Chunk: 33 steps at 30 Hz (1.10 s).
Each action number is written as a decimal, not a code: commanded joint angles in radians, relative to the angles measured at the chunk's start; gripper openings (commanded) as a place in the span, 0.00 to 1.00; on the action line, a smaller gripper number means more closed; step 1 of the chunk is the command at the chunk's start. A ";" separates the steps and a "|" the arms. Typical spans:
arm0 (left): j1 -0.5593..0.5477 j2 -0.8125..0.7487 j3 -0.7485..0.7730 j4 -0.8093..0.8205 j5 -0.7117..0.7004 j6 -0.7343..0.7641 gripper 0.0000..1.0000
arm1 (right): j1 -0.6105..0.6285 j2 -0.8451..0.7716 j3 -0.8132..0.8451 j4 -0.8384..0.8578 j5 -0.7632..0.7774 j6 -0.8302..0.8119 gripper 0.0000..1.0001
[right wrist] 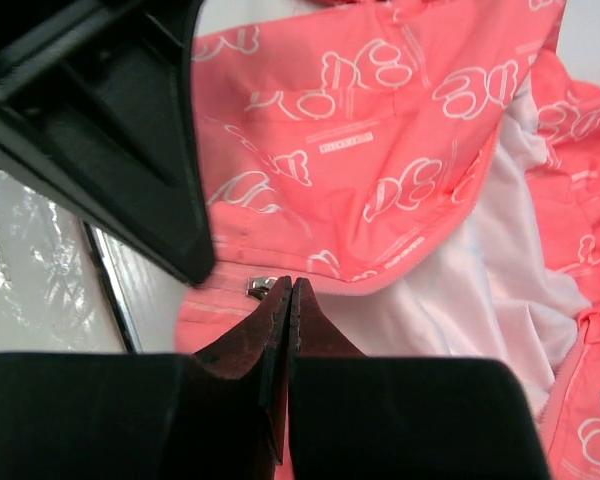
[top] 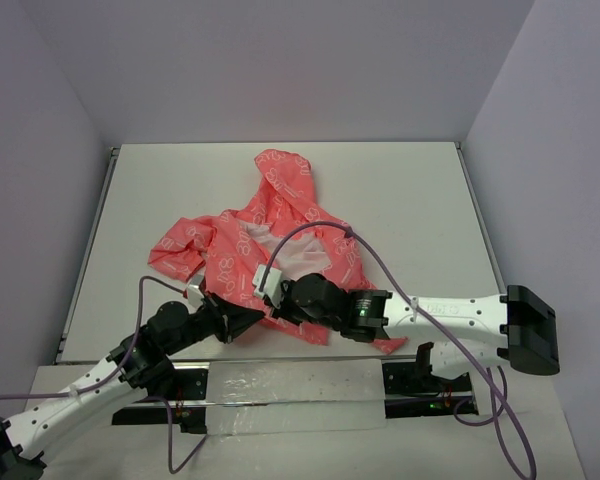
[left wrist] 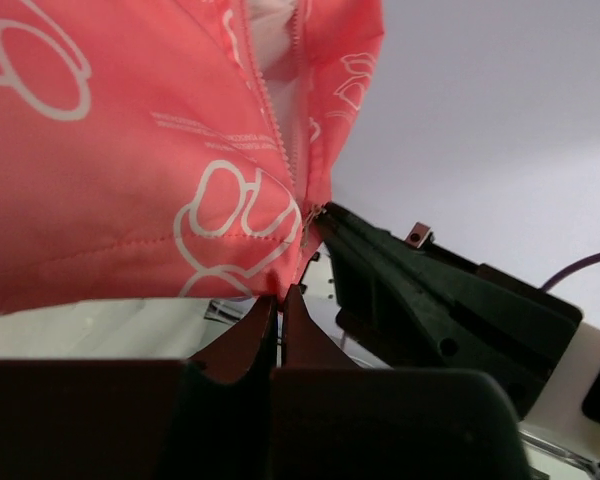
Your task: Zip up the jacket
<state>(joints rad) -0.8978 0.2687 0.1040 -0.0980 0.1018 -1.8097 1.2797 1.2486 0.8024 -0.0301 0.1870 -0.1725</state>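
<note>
The coral-pink jacket (top: 280,215) with white printed marks lies crumpled mid-table, hood toward the back. Its front is open higher up, showing pale lining (right wrist: 450,290). My left gripper (top: 258,318) is at the jacket's near edge. In the left wrist view its tips (left wrist: 280,292) are shut on the jacket's bottom hem (left wrist: 265,280), right under the zipper line (left wrist: 275,120). My right gripper (top: 273,299) meets it from the right. Its jaws (right wrist: 288,283) are shut at the metal zipper pull (right wrist: 257,288), which shows beside the left tip.
The white table (top: 410,200) is walled at the back and both sides. A purple cable (top: 380,260) arcs over the right arm above the jacket. The two grippers are almost touching; the left gripper's black body (right wrist: 100,130) fills the right wrist view's upper left.
</note>
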 commanded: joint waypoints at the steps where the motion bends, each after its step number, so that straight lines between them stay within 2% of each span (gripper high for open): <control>1: -0.004 -0.047 0.044 -0.146 0.074 0.076 0.00 | -0.046 0.027 0.039 -0.001 0.006 0.020 0.00; 9: -0.004 -0.107 0.061 -0.276 0.105 0.137 0.00 | -0.090 0.080 0.034 0.019 0.002 0.038 0.00; 15: -0.004 -0.125 0.128 -0.455 0.111 0.185 0.00 | -0.224 0.140 0.088 0.022 -0.017 0.033 0.00; 18: -0.004 -0.157 0.190 -0.561 0.081 0.196 0.00 | -0.325 0.202 0.160 0.024 -0.024 0.001 0.00; 24: -0.004 -0.152 0.297 -0.644 0.068 0.217 0.00 | -0.500 0.335 0.326 0.052 -0.049 -0.029 0.00; 33: -0.004 -0.062 0.470 -0.727 0.059 0.295 0.00 | -0.650 0.536 0.604 0.036 -0.030 -0.094 0.00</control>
<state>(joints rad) -0.8951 0.1808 0.4912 -0.7588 0.1079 -1.5765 0.6917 1.7435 1.2890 -0.0340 0.0898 -0.2117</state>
